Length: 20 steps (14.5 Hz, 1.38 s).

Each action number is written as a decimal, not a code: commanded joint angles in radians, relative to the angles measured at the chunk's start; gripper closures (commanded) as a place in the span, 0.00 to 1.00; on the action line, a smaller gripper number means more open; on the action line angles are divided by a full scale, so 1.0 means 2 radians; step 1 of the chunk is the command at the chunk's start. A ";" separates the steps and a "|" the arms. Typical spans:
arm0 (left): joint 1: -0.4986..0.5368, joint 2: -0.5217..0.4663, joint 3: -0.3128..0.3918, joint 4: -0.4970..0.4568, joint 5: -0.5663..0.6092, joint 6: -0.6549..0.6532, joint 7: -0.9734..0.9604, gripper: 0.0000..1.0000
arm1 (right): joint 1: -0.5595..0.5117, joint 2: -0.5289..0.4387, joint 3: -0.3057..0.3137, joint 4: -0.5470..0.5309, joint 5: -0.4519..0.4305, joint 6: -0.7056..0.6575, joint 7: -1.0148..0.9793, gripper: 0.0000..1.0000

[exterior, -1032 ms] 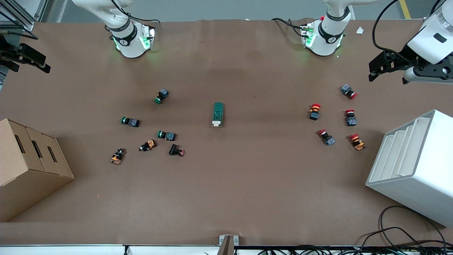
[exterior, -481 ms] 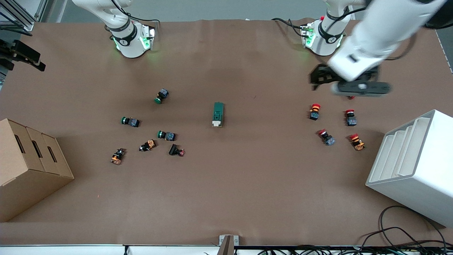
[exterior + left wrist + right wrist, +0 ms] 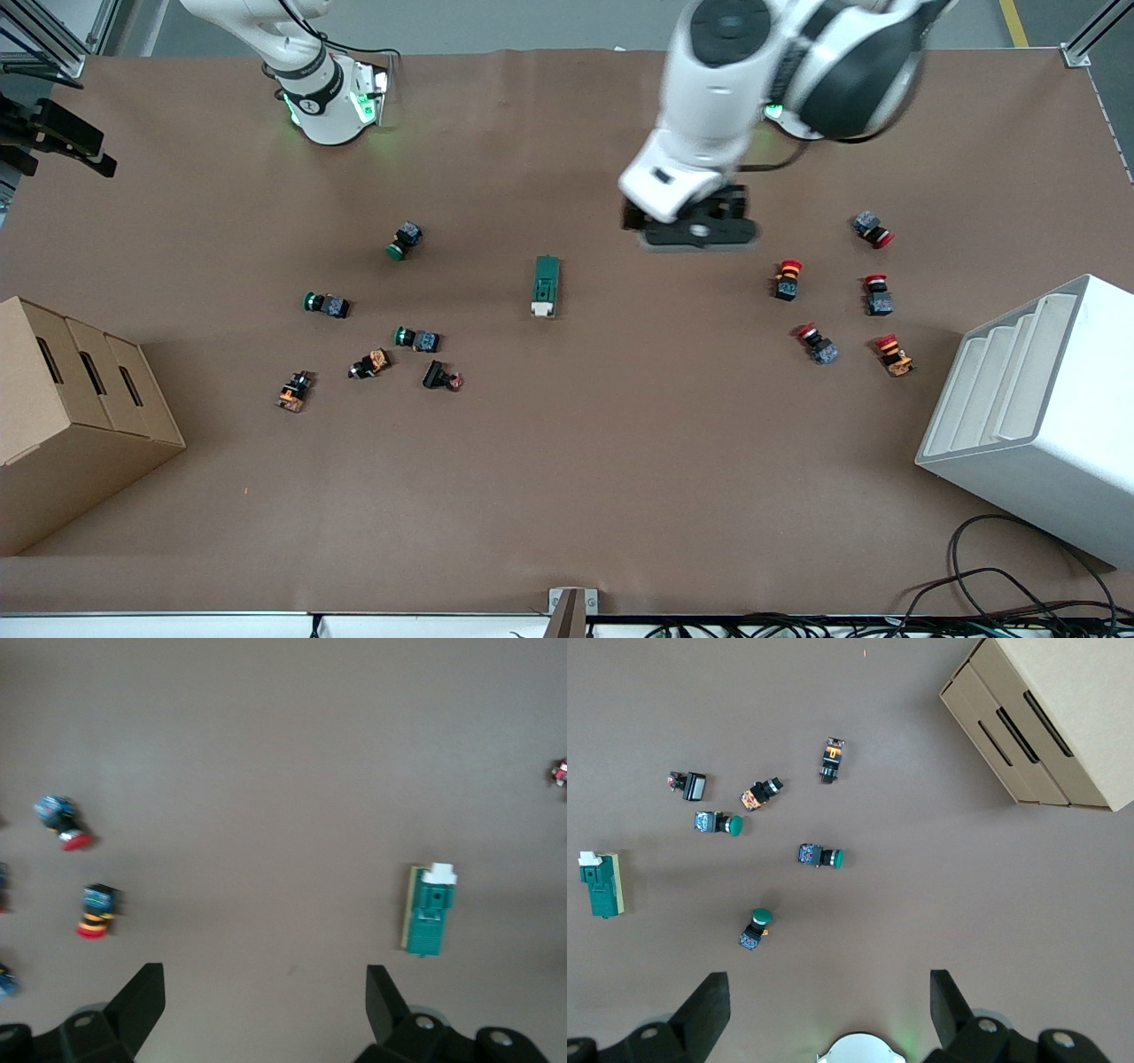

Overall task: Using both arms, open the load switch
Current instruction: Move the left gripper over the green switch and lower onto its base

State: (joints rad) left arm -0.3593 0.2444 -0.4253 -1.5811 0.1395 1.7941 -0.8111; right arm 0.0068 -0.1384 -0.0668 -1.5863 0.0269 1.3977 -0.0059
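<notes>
The load switch (image 3: 546, 286) lies flat near the middle of the table (image 3: 567, 496), its white lever tab at the end nearer the front camera, untouched and with bare table all around it. It looks like a small rigid plastic block, probably light enough to skid when the tab is pushed, so 1 tool should pinch the green body across its long sides while the other works the tab. The left tool (image 3: 266, 997) hangs over bare table beside the switch toward the left arm's end, its 2 fingers spread wide and holding nothing; the switch shows in its wrist view off to one side of the fingers. The right tool (image 3: 830, 1003) is at the right arm's end of the table, also wide open and empty, and waits. A loose cluster of green buttons (image 3: 414, 338) lies between the switch and the cardboard boxes (image 3: 62, 408), and 5 red buttons (image 3: 788, 278) lie toward the white rack (image 3: 1054, 416), all well apart from the switch.
</notes>
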 commanded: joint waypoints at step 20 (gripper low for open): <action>-0.254 0.219 0.001 -0.119 0.609 0.178 -0.665 0.02 | 0.003 -0.014 0.000 -0.015 0.007 0.006 -0.005 0.00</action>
State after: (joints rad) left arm -0.8583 0.6605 -0.4268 -1.7999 1.2488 2.1443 -2.0492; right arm 0.0083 -0.1385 -0.0635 -1.5882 0.0281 1.3989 -0.0077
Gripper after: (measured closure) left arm 0.022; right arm 0.000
